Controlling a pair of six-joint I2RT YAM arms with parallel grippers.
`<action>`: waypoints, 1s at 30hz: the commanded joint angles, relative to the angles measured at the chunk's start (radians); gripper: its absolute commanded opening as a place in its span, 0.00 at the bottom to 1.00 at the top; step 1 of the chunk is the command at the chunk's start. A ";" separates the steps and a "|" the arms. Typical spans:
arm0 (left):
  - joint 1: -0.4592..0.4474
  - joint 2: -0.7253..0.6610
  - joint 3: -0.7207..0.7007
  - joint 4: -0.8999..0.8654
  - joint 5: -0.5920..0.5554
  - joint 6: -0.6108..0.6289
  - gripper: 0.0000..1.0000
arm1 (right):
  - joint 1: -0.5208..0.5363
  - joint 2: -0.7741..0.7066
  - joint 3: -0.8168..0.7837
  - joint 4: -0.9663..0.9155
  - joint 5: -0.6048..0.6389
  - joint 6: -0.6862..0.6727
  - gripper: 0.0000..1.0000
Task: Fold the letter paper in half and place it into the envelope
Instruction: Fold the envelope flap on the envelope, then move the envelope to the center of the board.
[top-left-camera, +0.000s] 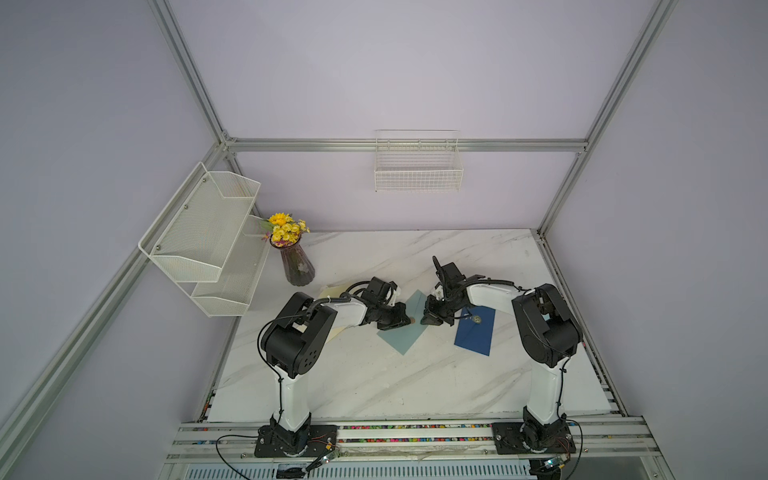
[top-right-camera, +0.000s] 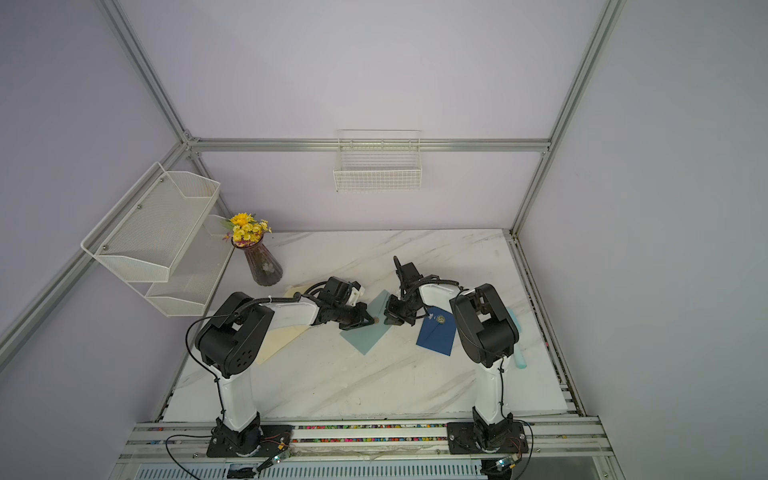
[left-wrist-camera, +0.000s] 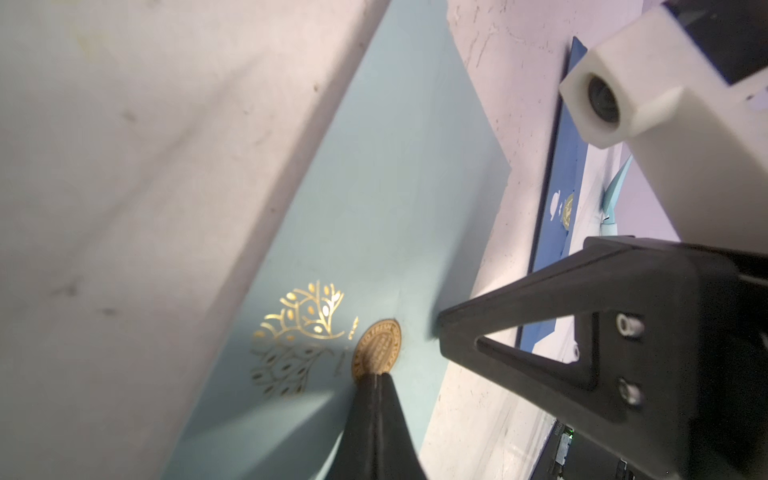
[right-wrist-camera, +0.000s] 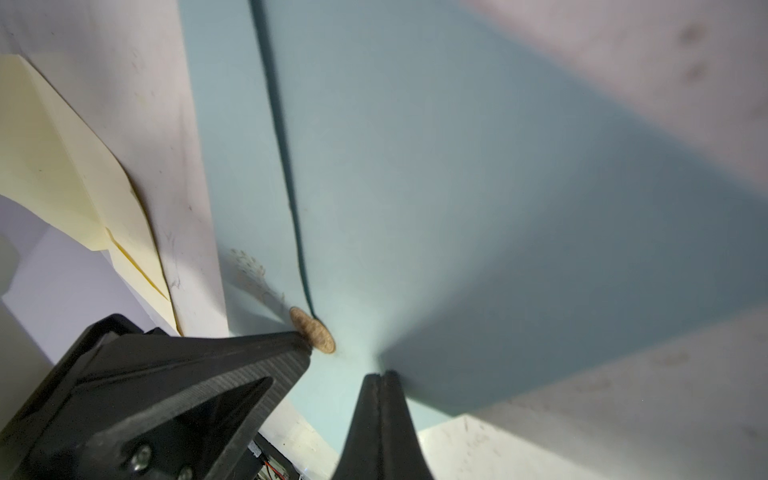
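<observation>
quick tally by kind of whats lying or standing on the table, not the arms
envelopes: 2, the pale teal envelope and the dark blue envelope
cream paper: 1
vase of flowers: 1
pale teal piece, mostly hidden, kind unclear: 1
total: 5

walls (top-left-camera: 415, 62): lilac | table (top-left-camera: 374, 386): white marble | back wall: wire basket (top-left-camera: 418, 170) | left: mesh shelf (top-left-camera: 199, 241), vase (top-left-camera: 298, 266), perhaps glass

Top views high, looking down; wrist views close, sharing teal envelope (left-wrist-camera: 386, 199).
</observation>
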 joint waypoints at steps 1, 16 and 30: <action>0.022 0.015 -0.044 -0.133 -0.109 0.010 0.00 | -0.033 0.083 -0.012 -0.101 0.168 0.007 0.00; 0.035 -0.280 0.184 -0.498 -0.358 0.224 0.94 | -0.128 0.146 0.196 -0.267 0.315 -0.098 0.00; 0.072 -0.372 0.105 -0.547 -0.411 0.244 1.00 | -0.166 0.087 0.327 -0.330 0.266 -0.186 0.00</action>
